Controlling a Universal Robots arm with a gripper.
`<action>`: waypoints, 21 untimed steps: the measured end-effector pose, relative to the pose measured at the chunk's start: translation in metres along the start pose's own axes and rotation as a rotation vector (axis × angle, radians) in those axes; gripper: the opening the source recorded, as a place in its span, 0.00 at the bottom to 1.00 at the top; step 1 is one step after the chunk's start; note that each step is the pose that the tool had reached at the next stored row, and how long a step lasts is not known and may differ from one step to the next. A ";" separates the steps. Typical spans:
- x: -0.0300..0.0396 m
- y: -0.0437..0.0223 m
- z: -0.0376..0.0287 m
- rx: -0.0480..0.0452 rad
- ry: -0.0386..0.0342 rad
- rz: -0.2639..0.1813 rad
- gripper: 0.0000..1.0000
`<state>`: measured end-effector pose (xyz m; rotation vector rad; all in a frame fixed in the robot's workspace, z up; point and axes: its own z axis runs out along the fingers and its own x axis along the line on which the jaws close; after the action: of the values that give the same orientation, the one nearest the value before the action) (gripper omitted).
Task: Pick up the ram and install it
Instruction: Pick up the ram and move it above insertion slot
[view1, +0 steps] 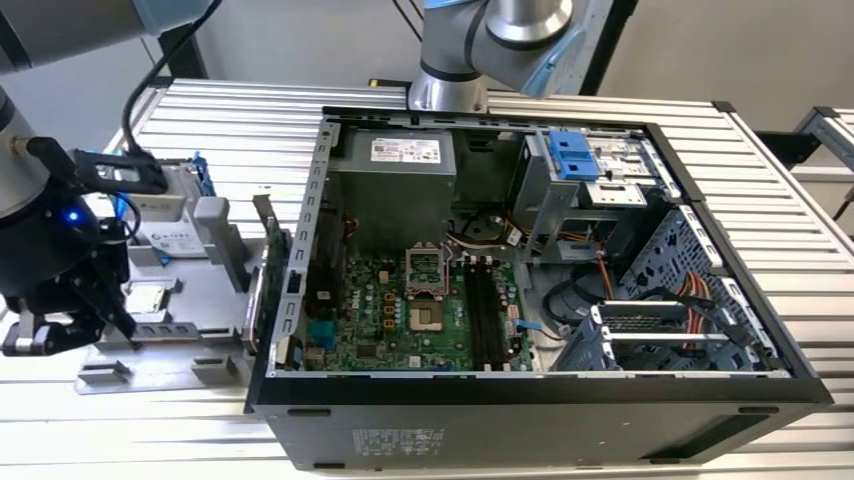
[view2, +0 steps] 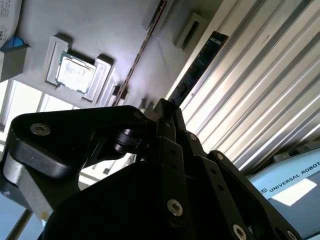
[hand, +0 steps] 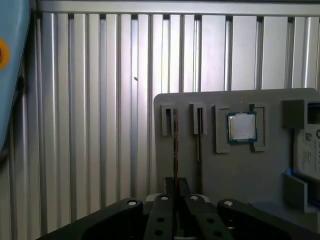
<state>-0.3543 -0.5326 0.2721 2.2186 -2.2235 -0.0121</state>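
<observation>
In the first wrist view the ram (hand: 175, 145) (view2: 200, 67) is a long thin stick seen edge-on, and in the second it shows its dark flat face; it is held up above the grey fixture plate (hand: 235, 170) with its far end free. My gripper (hand: 175, 186) (view2: 168, 109) has its black fingers pressed together on the near end of the ram, shut on it. In the exterior view my gripper (view1: 107, 318) hangs low over the fixture plate (view1: 200, 265) at the exterior view's left, outside the open computer case (view1: 534, 420). The motherboard's long black memory slots (view1: 483, 310) lie inside the case.
A second thin stick (hand: 199, 137) (view2: 142, 50) lies beside the held one. On the plate also sit a square silver processor (hand: 242, 126) (view1: 147, 298) and a hard drive (view1: 167, 232). A green expansion card (view1: 276, 262) stands against the case's wall. The table is ribbed aluminium.
</observation>
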 end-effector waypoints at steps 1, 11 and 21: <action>0.0000 0.0000 -0.0009 0.0000 0.0000 0.000 0.00; -0.0001 0.0000 -0.0127 0.0000 0.0001 0.000 0.00; -0.0001 0.0001 -0.0241 0.0000 0.0000 0.000 0.00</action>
<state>-0.3543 -0.5327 0.2962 2.2187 -2.2235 -0.0121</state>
